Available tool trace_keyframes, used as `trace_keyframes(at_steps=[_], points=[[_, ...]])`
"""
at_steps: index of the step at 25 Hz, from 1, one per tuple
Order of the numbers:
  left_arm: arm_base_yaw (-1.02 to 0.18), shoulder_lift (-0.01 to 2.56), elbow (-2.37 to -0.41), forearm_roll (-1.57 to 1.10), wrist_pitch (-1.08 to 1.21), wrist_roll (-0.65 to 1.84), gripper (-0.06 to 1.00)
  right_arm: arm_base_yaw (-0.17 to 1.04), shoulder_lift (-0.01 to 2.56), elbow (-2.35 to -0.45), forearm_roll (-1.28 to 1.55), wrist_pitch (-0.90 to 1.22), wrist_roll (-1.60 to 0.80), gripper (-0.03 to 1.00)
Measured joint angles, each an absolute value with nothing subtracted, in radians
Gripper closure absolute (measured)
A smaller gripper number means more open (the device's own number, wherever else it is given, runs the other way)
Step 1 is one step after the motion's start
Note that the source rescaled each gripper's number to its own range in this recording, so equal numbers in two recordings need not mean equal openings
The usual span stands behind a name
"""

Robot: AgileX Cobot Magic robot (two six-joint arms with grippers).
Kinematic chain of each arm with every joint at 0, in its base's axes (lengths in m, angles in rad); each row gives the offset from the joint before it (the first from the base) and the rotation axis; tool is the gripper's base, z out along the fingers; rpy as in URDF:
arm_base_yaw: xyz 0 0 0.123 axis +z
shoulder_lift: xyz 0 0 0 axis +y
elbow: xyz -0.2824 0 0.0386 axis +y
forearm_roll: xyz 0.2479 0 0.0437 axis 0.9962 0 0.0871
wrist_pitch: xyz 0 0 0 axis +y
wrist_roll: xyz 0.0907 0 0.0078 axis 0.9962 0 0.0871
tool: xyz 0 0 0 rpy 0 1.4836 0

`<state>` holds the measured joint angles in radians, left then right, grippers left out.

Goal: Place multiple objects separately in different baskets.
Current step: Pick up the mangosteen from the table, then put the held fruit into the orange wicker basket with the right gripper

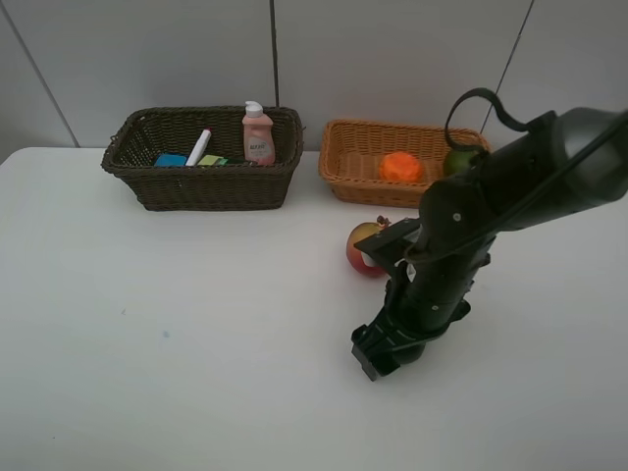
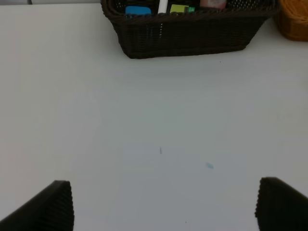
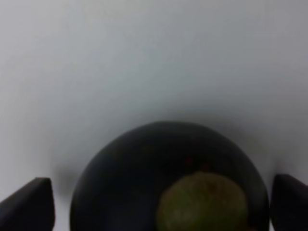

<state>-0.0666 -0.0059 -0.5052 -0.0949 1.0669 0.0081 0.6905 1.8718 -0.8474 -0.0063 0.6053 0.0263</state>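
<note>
The dark mangosteen (image 3: 168, 178), with its green cap, lies on the white table between the spread fingers of my right gripper (image 3: 161, 204). The fingers stand on either side of it, apart from it. In the exterior high view my right gripper (image 1: 386, 351) is low over the table and hides the mangosteen. The red-yellow pomegranate (image 1: 366, 247) lies just behind the arm. The orange (image 1: 400, 167) and the green lime (image 1: 459, 159) lie in the light orange-tan basket (image 1: 343, 172). The pink bottle (image 1: 258, 135) and the white marker (image 1: 199, 146) stand in the dark brown basket (image 1: 201, 186). My left gripper (image 2: 163, 207) is open and empty. The dark green bottle and black eraser do not show.
A blue item (image 1: 170, 160) and a small green-yellow item (image 1: 211, 160) also lie in the dark basket, which shows in the left wrist view (image 2: 187, 36) too. The baskets stand side by side at the back of the table (image 1: 147, 324), by the wall.
</note>
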Motion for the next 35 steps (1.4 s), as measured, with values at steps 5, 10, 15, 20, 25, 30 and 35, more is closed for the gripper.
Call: trace_keyframes(at_steps=[5, 10, 15, 20, 25, 30, 35], points=[[-0.067, -0.006, -0.505, -0.095, 1.067, 0.008, 0.02, 0.69, 1.872, -0.847, -0.006, 0.615, 0.026, 0.73], [-0.067, -0.006, -0.505, -0.095, 1.067, 0.008, 0.02, 0.69, 1.872, -0.847, -0.01, 0.619, 0.026, 0.75], [-0.067, -0.006, -0.505, -0.095, 1.067, 0.008, 0.02, 0.69, 1.869, -0.847, -0.011, 0.625, 0.026, 0.75], [-0.067, -0.006, -0.505, -0.095, 1.067, 0.008, 0.02, 0.69, 1.775, -0.893, -0.014, 0.72, 0.026, 0.75], [-0.067, -0.006, -0.505, -0.095, 1.067, 0.008, 0.02, 0.663, 1.671, -1.073, -0.068, 0.795, 0.026, 0.75], [-0.067, -0.006, -0.505, -0.095, 1.067, 0.008, 0.02, 0.502, 1.707, -1.313, -0.106, 0.817, 0.026, 0.75], [-0.067, -0.006, -0.505, -0.095, 1.067, 0.008, 0.02, 0.318, 1.833, -1.535, -0.058, 0.818, 0.026, 0.75]])
